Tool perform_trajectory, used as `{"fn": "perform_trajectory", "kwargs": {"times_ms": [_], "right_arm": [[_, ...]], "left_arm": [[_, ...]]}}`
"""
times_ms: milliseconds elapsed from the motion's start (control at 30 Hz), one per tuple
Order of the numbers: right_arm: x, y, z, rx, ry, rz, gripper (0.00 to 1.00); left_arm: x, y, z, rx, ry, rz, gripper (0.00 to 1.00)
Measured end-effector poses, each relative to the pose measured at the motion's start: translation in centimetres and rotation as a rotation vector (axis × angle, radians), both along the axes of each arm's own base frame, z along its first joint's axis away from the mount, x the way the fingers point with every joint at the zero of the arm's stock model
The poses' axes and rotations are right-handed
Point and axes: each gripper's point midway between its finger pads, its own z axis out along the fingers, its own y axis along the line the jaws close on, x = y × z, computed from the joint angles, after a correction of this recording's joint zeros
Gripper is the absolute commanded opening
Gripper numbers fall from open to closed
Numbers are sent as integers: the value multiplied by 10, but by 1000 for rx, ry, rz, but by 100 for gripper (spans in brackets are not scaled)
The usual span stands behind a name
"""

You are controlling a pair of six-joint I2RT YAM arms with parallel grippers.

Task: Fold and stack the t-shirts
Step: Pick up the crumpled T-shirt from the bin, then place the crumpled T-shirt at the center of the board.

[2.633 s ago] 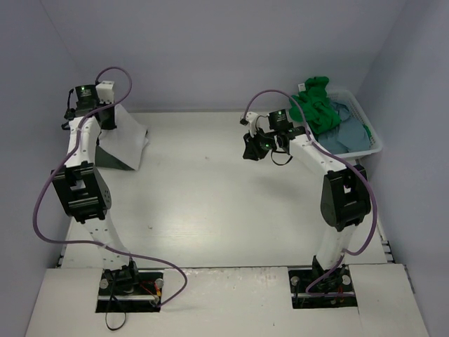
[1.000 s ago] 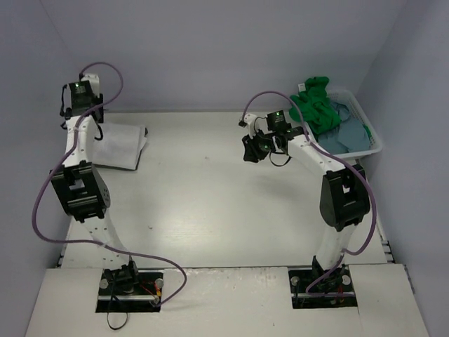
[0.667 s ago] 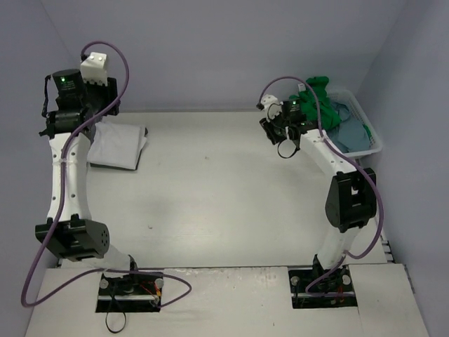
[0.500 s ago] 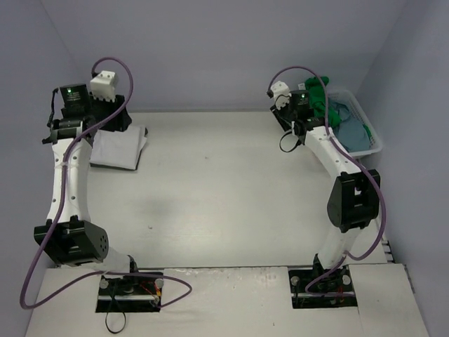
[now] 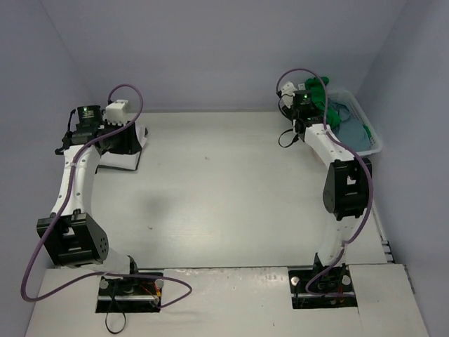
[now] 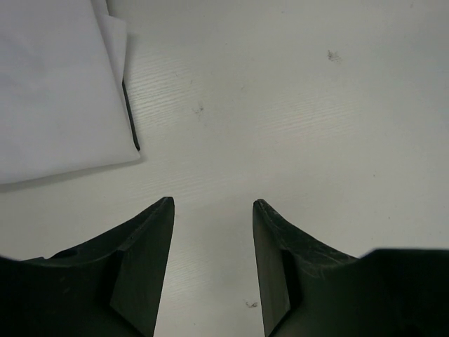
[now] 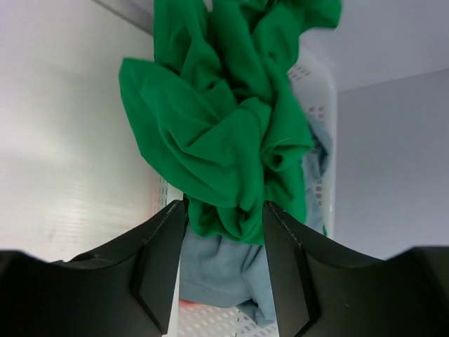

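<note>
The t-shirts: a folded pair at the table's (image 5: 210,210) 10 o'clock, a loose heap in the white slotted basket (image 5: 373,142) at 2 o'clock.
The left gripper (image 6: 210,207) is spread and empty over bare table, with the folded white t-shirt (image 6: 56,91) at its 10 o'clock and a dark grey t-shirt (image 6: 130,123) edging out beneath it. The right gripper (image 7: 224,207) is spread too, the crumpled bright green t-shirt (image 7: 224,140) at its 12 o'clock reaching down between the fingertips, over the blue-grey t-shirt (image 7: 210,270).
</note>
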Motion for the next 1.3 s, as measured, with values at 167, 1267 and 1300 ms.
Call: {"fn": "perform_trajectory", "kwargs": {"times_ms": [167,1267,1300], "right_arm": [[9,-23,-33,-21,60,-42,49],[-135,84,238,396,-206,511,0],[-154,92,256,410,-239,563,0]], "left_arm": [[1,0,5,3,-22,1,43],[-11,-1,-6,-3,-6,14,43],[-13,-1,-8,-4,-3,14,43]]}}
